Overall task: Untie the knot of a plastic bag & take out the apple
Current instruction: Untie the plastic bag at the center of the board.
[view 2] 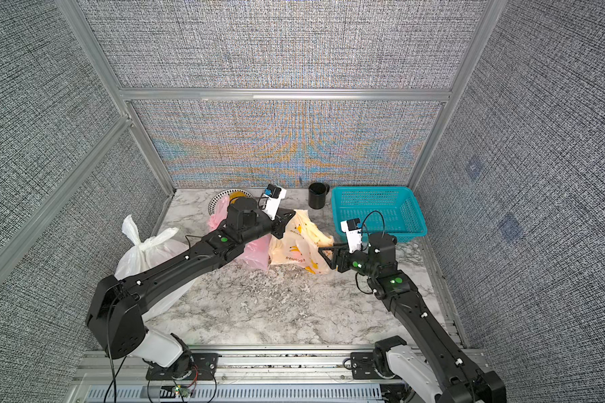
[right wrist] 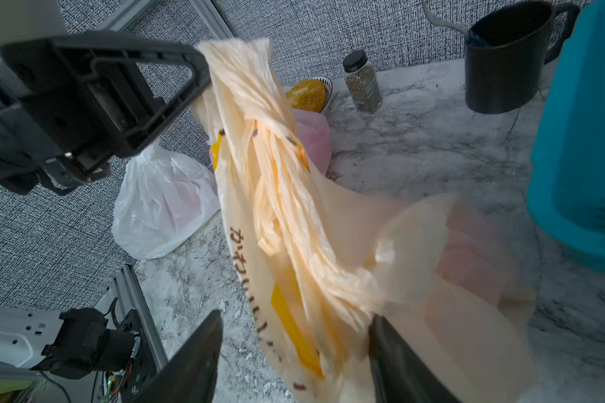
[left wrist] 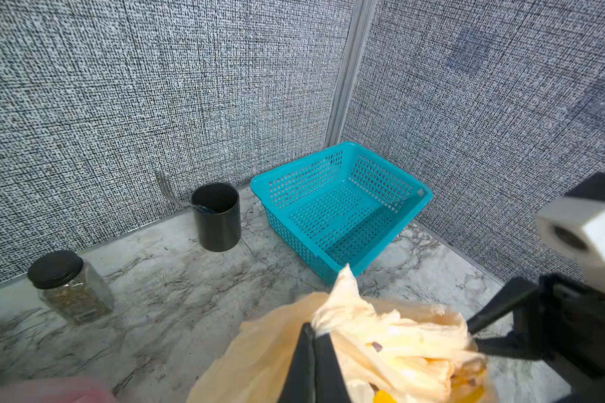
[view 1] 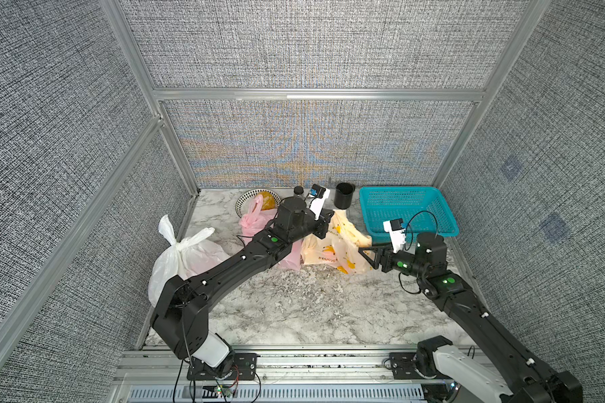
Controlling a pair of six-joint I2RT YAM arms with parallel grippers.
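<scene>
In both top views the left tool (view 1: 330, 215) is clamped on the upper end of the yellow bag (view 1: 332, 253), which hangs from it down onto the bench (view 1: 294, 307). The right tool (view 1: 365, 257), jaws apart, sits just beside the bag's other end. The left wrist view shows the closed fingers (left wrist: 323, 363) pinching twisted plastic. In the right wrist view the bag's printed lower part lies between the right tool's spread fingers (right wrist: 189, 356).

Lit brightly and evenly from overhead, with only soft, pale shadows on the desk (view 1: 294, 314). Rainbow moiré banding across the back wall (view 1: 304, 153) in both top views, plus wide-angle stretch toward the edges. Motion-smeared in the right wrist view: the lower bag (right wrist: 416, 244). Dark and defocused close to that lens: the right pincer (right wrist: 296, 317).
</scene>
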